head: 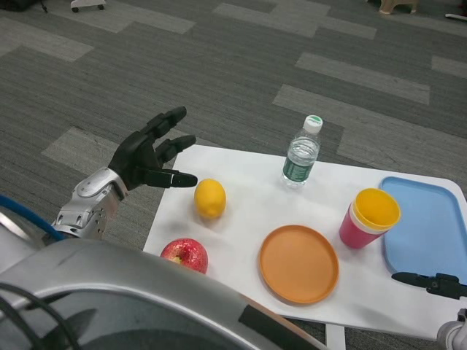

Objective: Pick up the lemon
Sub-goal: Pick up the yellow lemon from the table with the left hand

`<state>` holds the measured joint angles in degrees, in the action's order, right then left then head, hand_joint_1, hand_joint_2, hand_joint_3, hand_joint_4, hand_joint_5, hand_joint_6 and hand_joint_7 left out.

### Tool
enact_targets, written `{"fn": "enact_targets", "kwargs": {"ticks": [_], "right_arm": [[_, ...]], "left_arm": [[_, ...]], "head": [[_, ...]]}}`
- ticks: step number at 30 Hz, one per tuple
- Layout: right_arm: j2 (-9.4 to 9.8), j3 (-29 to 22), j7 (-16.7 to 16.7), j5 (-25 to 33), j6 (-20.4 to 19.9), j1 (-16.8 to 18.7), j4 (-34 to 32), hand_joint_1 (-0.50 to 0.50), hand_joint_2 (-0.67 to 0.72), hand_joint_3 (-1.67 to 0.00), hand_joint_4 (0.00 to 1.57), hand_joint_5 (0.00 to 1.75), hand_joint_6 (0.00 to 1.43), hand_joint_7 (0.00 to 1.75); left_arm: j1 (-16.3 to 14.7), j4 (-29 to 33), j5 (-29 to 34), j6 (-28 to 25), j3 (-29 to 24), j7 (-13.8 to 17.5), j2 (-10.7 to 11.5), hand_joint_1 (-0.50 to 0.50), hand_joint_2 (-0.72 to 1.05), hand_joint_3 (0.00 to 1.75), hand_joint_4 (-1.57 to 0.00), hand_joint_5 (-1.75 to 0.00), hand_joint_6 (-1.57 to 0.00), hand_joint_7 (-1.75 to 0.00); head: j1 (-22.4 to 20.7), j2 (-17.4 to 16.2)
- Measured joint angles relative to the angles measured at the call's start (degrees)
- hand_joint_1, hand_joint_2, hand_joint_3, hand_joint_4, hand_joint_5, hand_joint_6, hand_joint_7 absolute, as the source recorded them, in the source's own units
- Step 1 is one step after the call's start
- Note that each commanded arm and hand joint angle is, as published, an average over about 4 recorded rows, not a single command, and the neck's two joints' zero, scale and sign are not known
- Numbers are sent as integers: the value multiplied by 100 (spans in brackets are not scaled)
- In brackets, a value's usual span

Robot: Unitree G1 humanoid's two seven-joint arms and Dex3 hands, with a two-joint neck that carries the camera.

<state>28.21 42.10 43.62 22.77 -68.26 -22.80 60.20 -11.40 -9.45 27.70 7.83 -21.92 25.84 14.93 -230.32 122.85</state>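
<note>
A yellow lemon (210, 198) lies on the left part of the white table (248, 182). My left hand (149, 154) hovers just left of it over the table's left edge, fingers spread and empty, the thumb tip a short way from the lemon and not touching it. Only the black fingertips of my right hand (430, 281) show at the lower right, low by the table's near edge, holding nothing that I can see.
A red apple (184, 254) sits near the front left corner. An orange plate (299, 263) lies right of it. A water bottle (301, 154) stands at the back, a pink cup with a yellow cup inside (368, 218) and a blue tray (430, 230) to the right.
</note>
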Motion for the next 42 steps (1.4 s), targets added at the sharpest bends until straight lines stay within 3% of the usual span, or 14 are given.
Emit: {"fn": "enact_targets", "kwargs": {"ticks": [28,42], "right_arm": [[-7,1,-2,1,0,108,-168,-12,31,0,34,0,0,0],[-7,0,-3,2,0,186,-184,-12,28,0,34,0,0,0]], "left_arm": [[570,-612,-1719,185,479,451,87,50,69,9,0,-62,-5,-28],[683,-906,-2152,333,493,591,10,50,69,7,0,-62,-3,-28]], "head": [[122,-56],[133,-70]]}}
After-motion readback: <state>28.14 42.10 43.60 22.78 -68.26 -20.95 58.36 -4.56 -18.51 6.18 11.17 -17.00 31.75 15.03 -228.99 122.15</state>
